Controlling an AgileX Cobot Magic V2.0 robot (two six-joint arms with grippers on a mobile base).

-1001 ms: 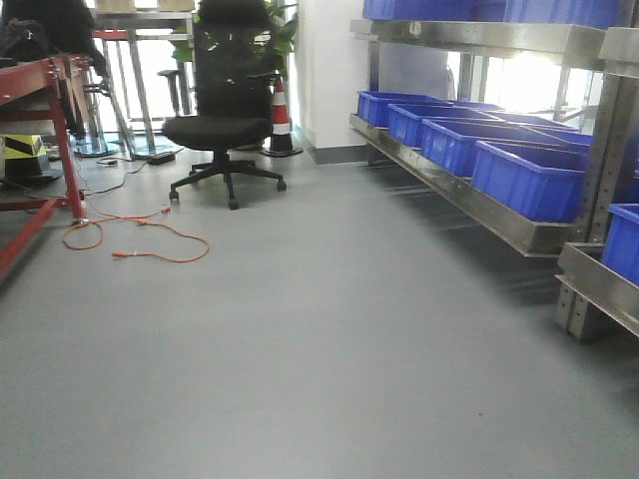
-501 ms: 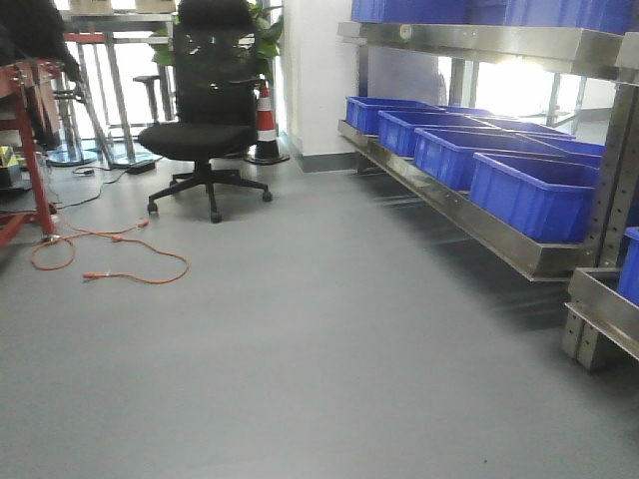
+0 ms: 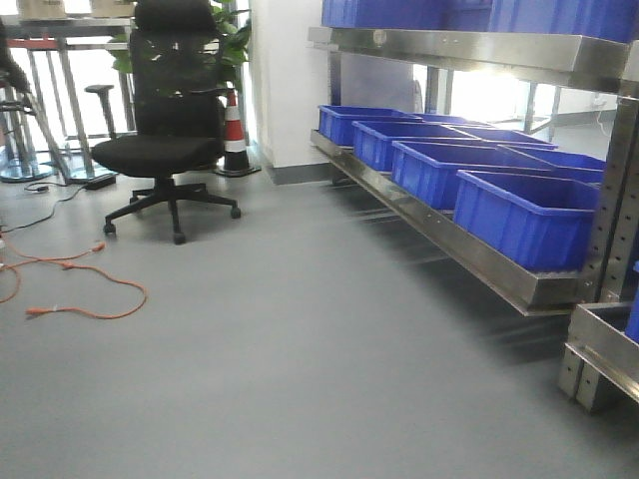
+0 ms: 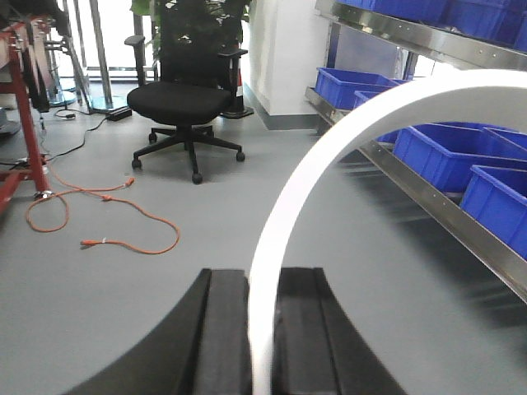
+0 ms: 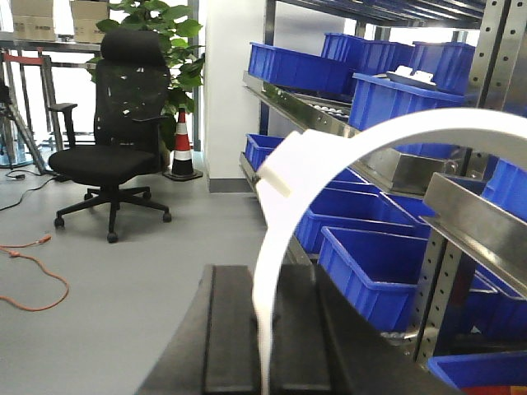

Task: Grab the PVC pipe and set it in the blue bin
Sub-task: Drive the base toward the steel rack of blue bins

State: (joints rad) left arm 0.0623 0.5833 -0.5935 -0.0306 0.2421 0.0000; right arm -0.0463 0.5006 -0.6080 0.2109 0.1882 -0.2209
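Observation:
A white, curved PVC pipe [image 4: 329, 156] rises from between the black pads of my left gripper [image 4: 262, 329], which is shut on it, and arcs up to the right. In the right wrist view a second white pipe [image 5: 305, 177] bends up to the right, and my right gripper [image 5: 265, 329] is shut on its lower end. Several blue bins [image 3: 519, 215] stand in a row on the low steel shelf at the right. They also show as blue bins [image 4: 445, 156] in the left wrist view and blue bins [image 5: 370, 271] in the right one. Neither gripper nor either pipe appears in the front view.
The steel rack [image 3: 469, 254] runs along the right side, with more blue bins on its upper shelf. A black office chair [image 3: 165, 150], a traffic cone [image 3: 235, 135] and a plant stand at the back left. An orange cable [image 3: 80, 284] lies looped on the grey floor. A red frame [image 4: 20, 107] stands far left.
The front view has advanced and swung rightward: the chair, cone and cable have slid left, the red frame has left the view, and the blue bins look larger and nearer.

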